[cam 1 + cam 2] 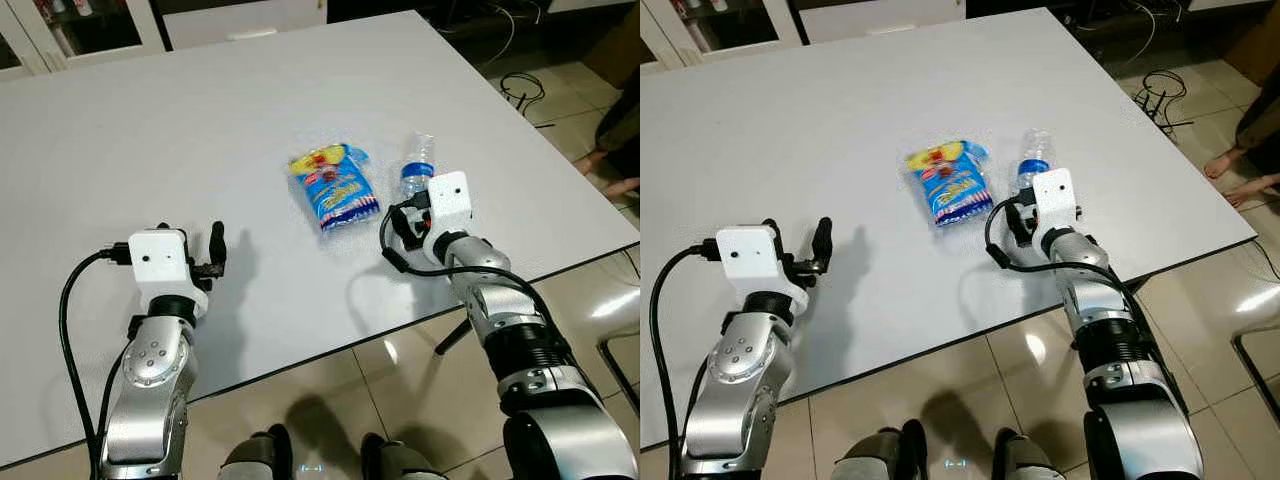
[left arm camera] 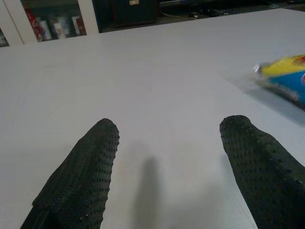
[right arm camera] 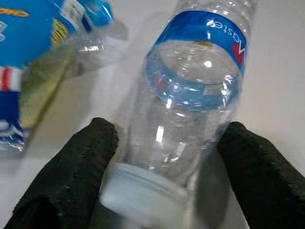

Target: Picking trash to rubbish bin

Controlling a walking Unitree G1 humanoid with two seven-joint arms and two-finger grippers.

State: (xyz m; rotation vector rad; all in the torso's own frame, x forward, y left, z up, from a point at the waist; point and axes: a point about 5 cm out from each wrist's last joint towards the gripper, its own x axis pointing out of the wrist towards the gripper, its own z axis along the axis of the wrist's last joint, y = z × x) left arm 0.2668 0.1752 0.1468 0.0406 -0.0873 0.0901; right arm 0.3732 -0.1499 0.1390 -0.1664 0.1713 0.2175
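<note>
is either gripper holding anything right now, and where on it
Nothing is clamped yet. The right gripper is open astride the plastic bottle near its cap end; the left gripper is open, holding nothing.

You have one clear bottle (image 1: 417,166), one blue-and-yellow snack packet (image 1: 333,187), one white surface (image 1: 200,130), and two tools: left tool (image 1: 190,250), right tool (image 3: 162,157).

Head stereo pair looking down over table (image 1: 200,120), wrist views low, close along it
</note>
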